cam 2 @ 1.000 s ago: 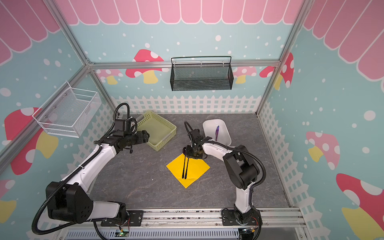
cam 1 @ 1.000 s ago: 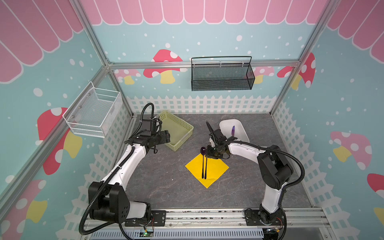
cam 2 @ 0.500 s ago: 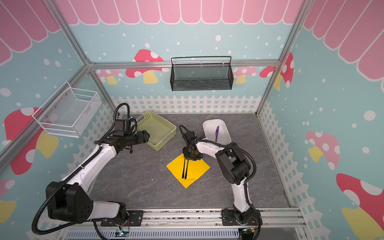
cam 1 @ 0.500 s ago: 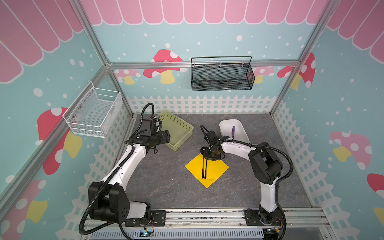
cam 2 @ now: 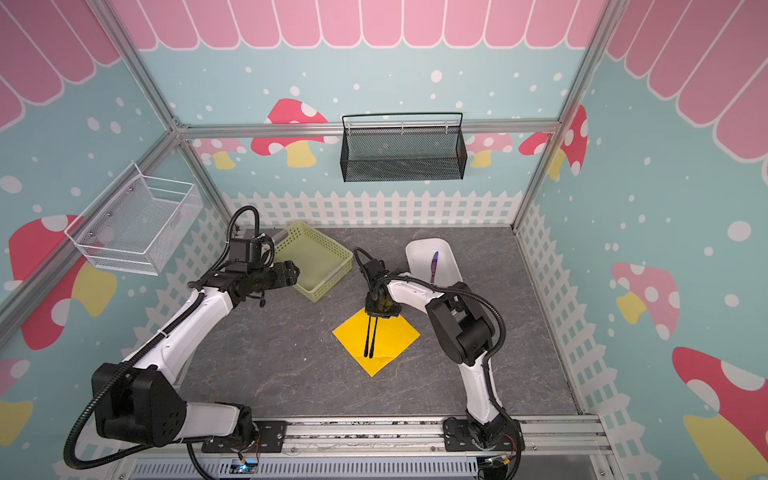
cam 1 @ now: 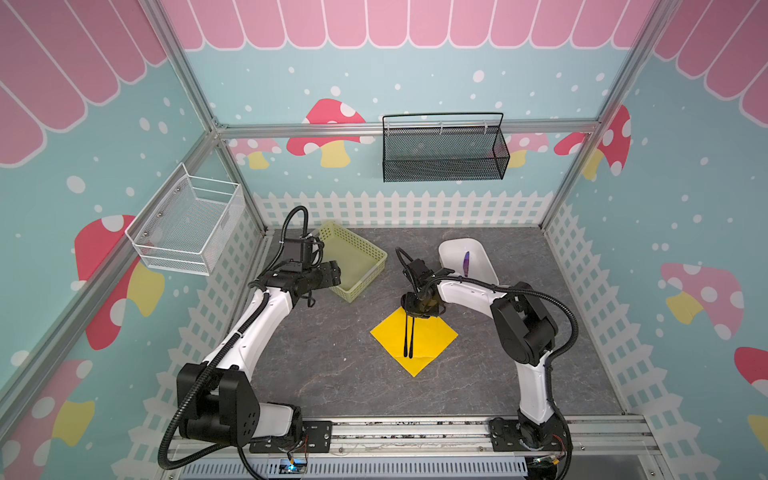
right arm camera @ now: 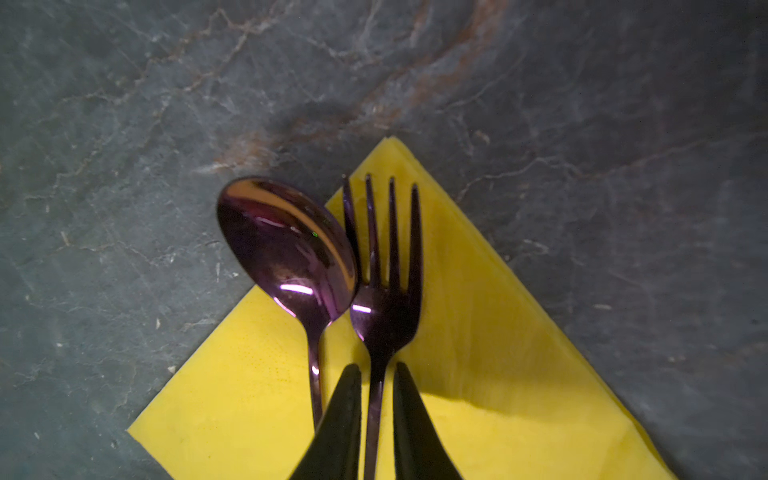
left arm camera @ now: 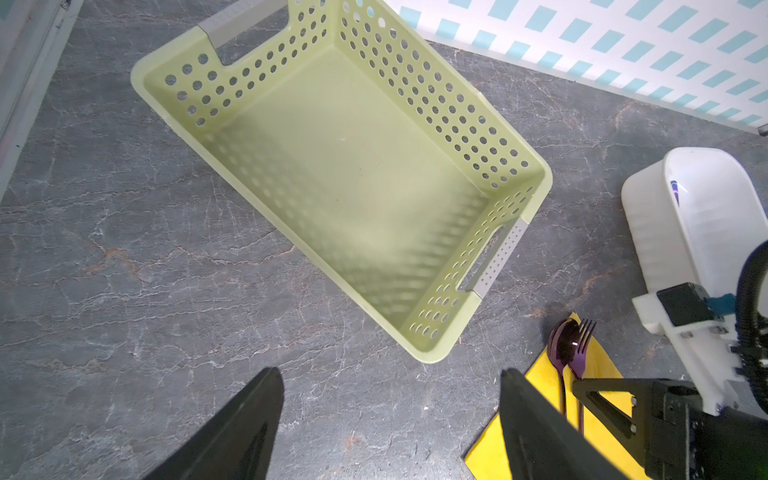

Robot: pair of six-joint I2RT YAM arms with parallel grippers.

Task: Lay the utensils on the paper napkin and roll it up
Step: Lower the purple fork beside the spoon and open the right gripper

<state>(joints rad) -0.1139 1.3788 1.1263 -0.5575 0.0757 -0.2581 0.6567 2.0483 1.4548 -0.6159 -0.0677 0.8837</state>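
Observation:
The yellow paper napkin lies flat mid-table like a diamond. On it rest a dark purple spoon and a dark fork, side by side, handles toward the front; the spoon's bowl overhangs the napkin's far corner. My right gripper is down over the fork's neck, fingers narrowly astride its handle; whether they press it I cannot tell. The purple knife lies in the white bin. My left gripper hovers open and empty beside the basket.
A pale green perforated basket stands at the back left, with nothing in it. The white bin sits at the back right. A black mesh basket and a white wire basket hang on the walls.
My right gripper came down onto the fork's neck and narrowed its jaws. The left arm stayed still.

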